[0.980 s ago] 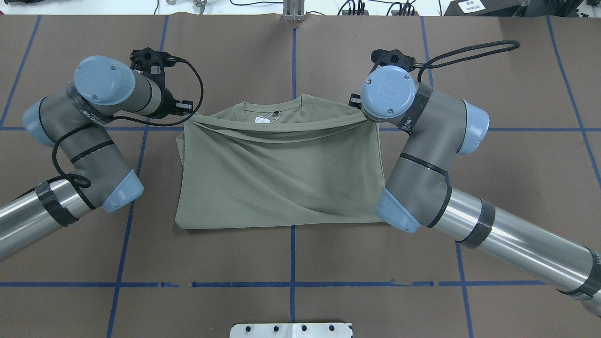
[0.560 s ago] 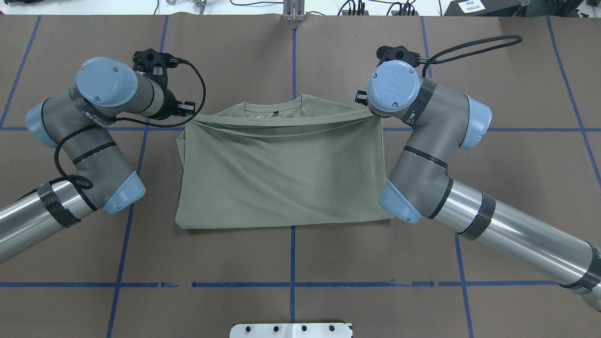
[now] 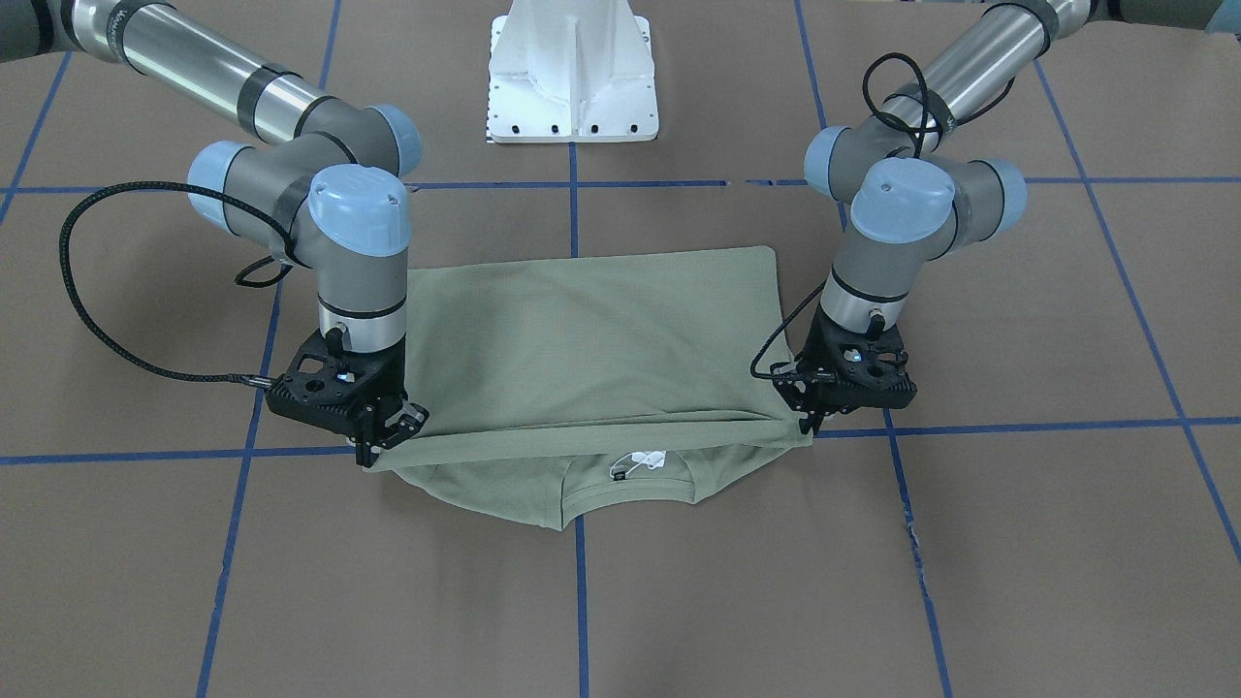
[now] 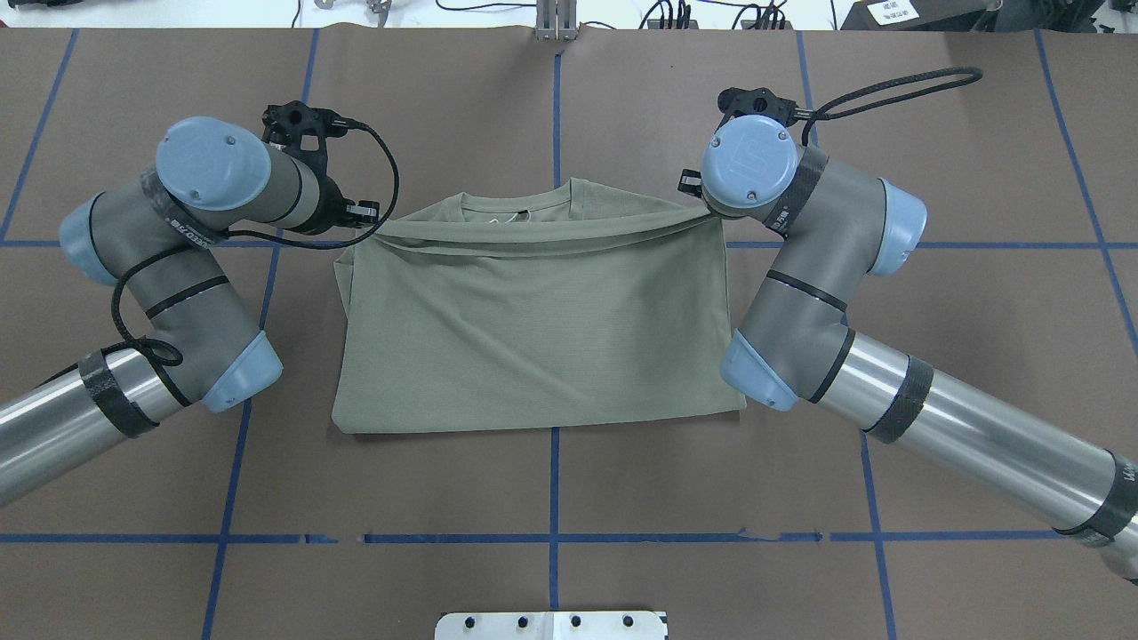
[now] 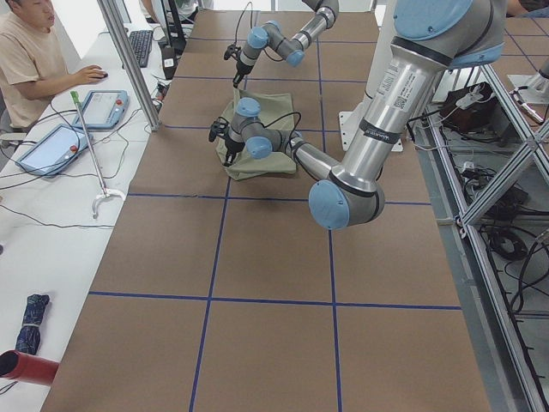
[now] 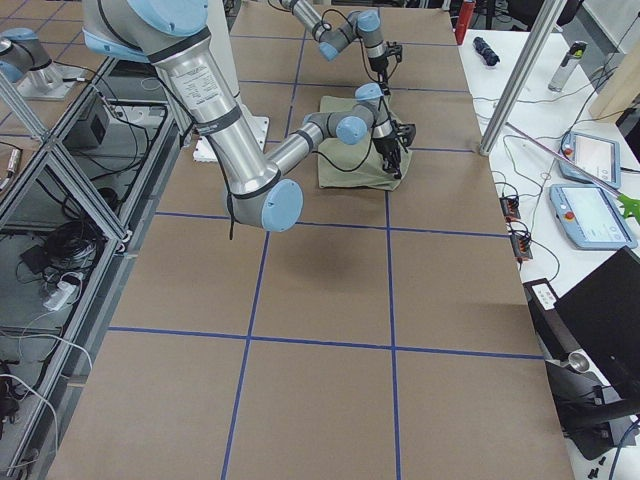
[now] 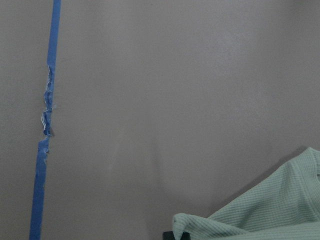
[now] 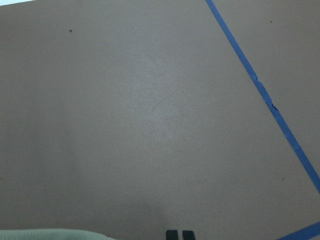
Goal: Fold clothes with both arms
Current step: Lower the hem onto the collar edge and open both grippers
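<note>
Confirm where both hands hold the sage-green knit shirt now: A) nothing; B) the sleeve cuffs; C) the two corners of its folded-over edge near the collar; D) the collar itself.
C: the left hand and right hand each pinch an end of the taut folded edge of the sage-green knit shirt.

You get no fully readable txt here. The blue cap (image 4: 751,164) on the right arm (image 4: 933,413) shows an embossed logo, letters unclear. White print on the black band (image 4: 182,233) of the left arm (image 4: 53,422), the sticker (image 5: 399,86) on its tube, the white tag (image 3: 640,462) in the shirt (image 3: 582,339): too small to read.
</note>
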You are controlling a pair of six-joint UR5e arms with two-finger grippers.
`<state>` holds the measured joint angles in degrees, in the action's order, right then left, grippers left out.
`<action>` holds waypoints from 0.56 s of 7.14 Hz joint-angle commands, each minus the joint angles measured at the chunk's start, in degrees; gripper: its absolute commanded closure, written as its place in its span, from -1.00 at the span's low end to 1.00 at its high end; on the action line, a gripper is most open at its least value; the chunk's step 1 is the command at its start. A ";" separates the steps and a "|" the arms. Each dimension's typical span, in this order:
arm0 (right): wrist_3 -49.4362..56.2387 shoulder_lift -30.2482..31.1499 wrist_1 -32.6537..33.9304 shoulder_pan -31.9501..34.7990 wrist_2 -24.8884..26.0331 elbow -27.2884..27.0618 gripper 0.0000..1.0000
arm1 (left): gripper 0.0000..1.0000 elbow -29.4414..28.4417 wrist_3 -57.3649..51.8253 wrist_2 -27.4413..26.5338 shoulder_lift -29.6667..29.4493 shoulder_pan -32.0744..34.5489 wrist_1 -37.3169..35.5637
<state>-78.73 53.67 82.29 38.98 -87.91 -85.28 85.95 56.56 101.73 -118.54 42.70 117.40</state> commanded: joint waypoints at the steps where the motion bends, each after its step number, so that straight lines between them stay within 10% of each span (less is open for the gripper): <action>1: 1.02 -0.14 0.15 -0.05 -2.51 -1.36 -1.00 | -1.00 5.84 -2.14 0.75 1.19 -0.33 -0.85; 4: 6.48 4.50 0.68 1.27 -8.33 -10.66 -1.00 | -1.00 20.09 -1.55 2.08 13.11 -6.63 -0.69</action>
<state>-73.23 56.05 82.79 40.08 -95.28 -92.08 100.33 54.51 103.96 -110.45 39.23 116.46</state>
